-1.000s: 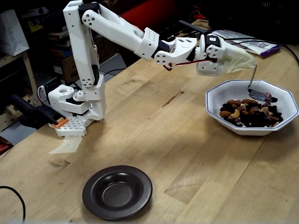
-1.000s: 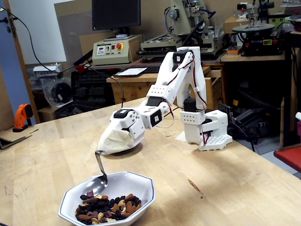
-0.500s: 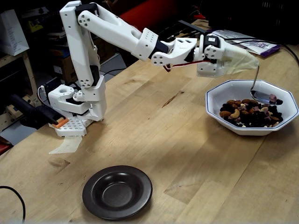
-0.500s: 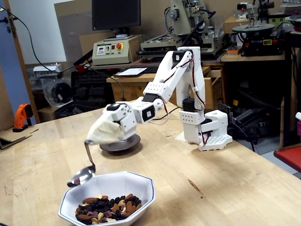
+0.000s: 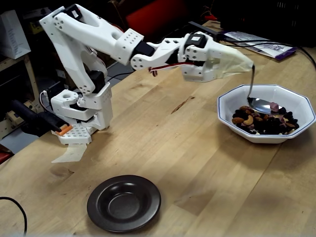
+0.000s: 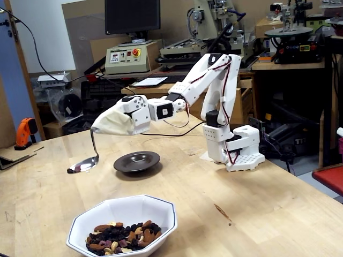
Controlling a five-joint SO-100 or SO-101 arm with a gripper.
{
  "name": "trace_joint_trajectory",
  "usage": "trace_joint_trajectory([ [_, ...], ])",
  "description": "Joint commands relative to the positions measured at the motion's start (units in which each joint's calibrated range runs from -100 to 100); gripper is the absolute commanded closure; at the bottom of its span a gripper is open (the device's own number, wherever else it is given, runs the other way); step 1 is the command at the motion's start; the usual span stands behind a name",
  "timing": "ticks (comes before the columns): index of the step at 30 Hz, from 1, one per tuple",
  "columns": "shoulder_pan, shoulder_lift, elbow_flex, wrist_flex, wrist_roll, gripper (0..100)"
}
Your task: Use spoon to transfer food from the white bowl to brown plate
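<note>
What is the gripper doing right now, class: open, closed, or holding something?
Gripper: wrapped in cloth, jaws hidden; the spoon hangs from it, lifted above the table.

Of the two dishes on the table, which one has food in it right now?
The white bowl, octagonal with a blue rim line, holds the food; the brown plate is empty.

I'm seeing the shiny silver metal spoon [image 6: 86,160] hanging clear of the table, its thin curved handle rising into a cream wrapping, a few small pieces sitting in its oval bowl. The wide white octagonal bowl [image 6: 161,214] with the thin blue rim is holding the trail mix of nuts and raisins [image 5: 261,122]. The small round dark brown glossy plate [image 5: 124,203] is sitting empty, well apart from it
</note>
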State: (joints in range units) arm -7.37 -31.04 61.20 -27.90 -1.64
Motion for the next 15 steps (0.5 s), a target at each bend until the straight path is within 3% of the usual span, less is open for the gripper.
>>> trace_joint_trajectory([
  [1,3.3,-8.3,2.3,-0.6,0.2,96],
  [15,13.1,-21.5,13.2,0.5,0.3,96],
])
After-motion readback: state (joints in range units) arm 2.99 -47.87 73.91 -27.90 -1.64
